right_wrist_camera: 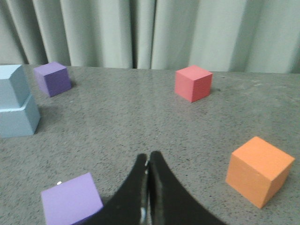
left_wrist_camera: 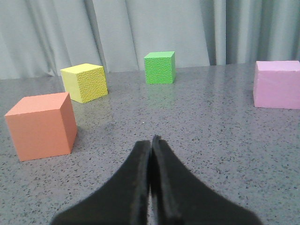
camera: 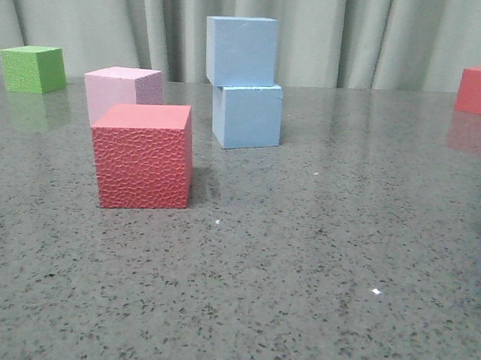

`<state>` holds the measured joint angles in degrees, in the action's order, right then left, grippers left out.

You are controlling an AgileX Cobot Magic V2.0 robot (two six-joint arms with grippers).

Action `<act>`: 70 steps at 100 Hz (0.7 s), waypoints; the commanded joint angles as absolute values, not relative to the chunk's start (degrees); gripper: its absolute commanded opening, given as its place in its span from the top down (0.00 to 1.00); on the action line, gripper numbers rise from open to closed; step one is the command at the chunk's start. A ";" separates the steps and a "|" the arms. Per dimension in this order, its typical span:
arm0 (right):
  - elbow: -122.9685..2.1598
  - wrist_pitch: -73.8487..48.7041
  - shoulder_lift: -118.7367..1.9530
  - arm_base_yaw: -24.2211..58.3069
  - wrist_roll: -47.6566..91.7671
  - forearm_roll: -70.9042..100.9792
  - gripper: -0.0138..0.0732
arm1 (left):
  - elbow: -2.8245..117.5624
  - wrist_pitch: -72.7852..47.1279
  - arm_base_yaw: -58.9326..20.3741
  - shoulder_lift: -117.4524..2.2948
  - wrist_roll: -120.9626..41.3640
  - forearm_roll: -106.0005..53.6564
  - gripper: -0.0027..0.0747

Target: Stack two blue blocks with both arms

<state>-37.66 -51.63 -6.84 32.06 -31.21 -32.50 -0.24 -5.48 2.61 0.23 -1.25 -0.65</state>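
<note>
Stack stands built: upper blue block (camera: 241, 50) sits on lower blue block (camera: 247, 115) on the grey speckled table (camera: 317, 254), top one shifted a little to one side but bearing across most of the lower face, nothing touching either. Left gripper (left_wrist_camera: 151, 140) has its fingers pressed together, holding nothing, low over the table; neither blue block shows in its view, only a salmon-orange cube (left_wrist_camera: 41, 125) close on one side, a yellow cube (left_wrist_camera: 84, 82) and green cube (left_wrist_camera: 160, 67) farther ahead, and a pink cube (left_wrist_camera: 277, 84) off to the other side. Right gripper (right_wrist_camera: 148, 161) likewise pinched closed and empty; the stack lies ahead of it and well off to one side at the edge of its view, apart from the fingers, with a dark purple cube (right_wrist_camera: 53, 78) just beyond it. Neither arm appears in the front view. Judgement: the stacking itself looks finished and released; what remains, if anything, is only for the arms to settle away, and the slight overhang seems no threat to the stack.
</note>
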 commanded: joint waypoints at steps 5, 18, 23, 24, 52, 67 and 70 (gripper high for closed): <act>-38.62 -42.98 -7.82 27.40 -28.83 -33.64 0.91 | -1.62 -1.31 2.57 2.36 -0.56 -1.15 0.99; -36.48 -31.83 -7.82 21.18 -19.61 -28.07 0.91 | -1.62 -1.31 2.57 2.26 -0.56 -1.15 0.99; -34.96 -27.87 -7.79 18.61 -15.96 -24.65 0.91 | -1.62 -1.31 2.57 2.26 -0.56 -1.15 0.99; -34.76 -26.79 -7.79 18.22 -15.09 -23.60 0.91 | -1.62 -1.31 2.57 2.26 -0.56 -1.15 0.99; -22.62 -3.67 -7.67 4.92 -5.34 -4.31 0.91 | -1.62 -1.31 2.57 2.26 -0.56 -1.15 0.99; -14.51 7.45 -7.14 0.86 -5.34 -3.00 0.91 | -1.62 -1.31 2.57 2.26 -0.56 -1.15 0.99; -12.76 7.95 -6.68 0.40 -5.49 -2.73 0.91 | -1.62 -1.31 2.57 2.26 -0.56 -1.15 0.99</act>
<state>-14.95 -1.19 -6.84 2.08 -6.16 -3.70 -0.24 -5.48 2.61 0.23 -1.25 -0.65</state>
